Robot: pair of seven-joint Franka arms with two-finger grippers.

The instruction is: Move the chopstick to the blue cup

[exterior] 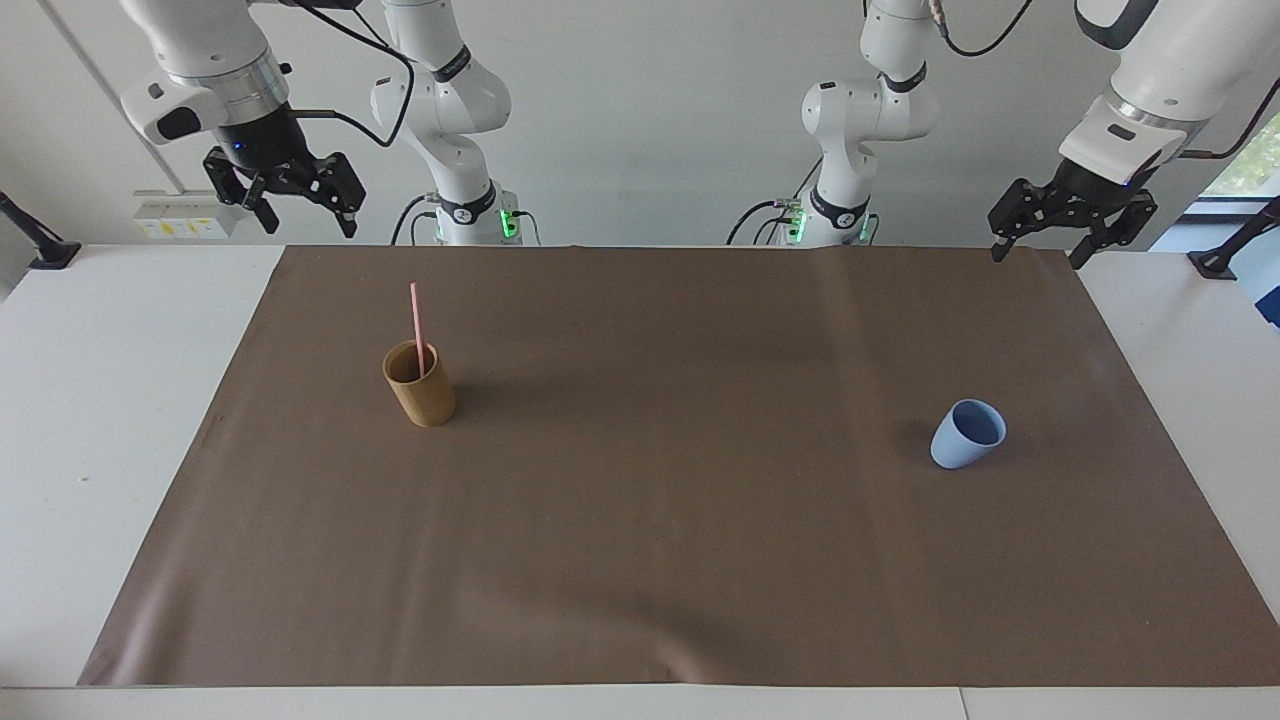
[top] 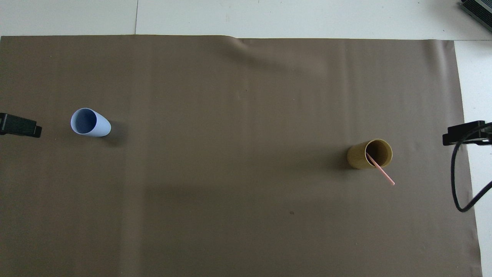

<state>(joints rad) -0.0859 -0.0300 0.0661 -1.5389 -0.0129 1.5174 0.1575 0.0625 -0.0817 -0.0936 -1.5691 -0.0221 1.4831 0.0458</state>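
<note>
Pink chopstick is leaned in the tan cup, tip toward 12 o'clock, graspable; right gripper and left gripper are held raised, open, empty; blue cup is unfilled.

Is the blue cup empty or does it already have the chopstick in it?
Empty. The blue cup shows a bare inside; the chopstick stands in the tan cup.

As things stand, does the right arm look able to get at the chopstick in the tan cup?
Probably yes. The right gripper hangs open at that end of the table, and the chopstick sticks up out of the tan cup with nothing around it.
</note>
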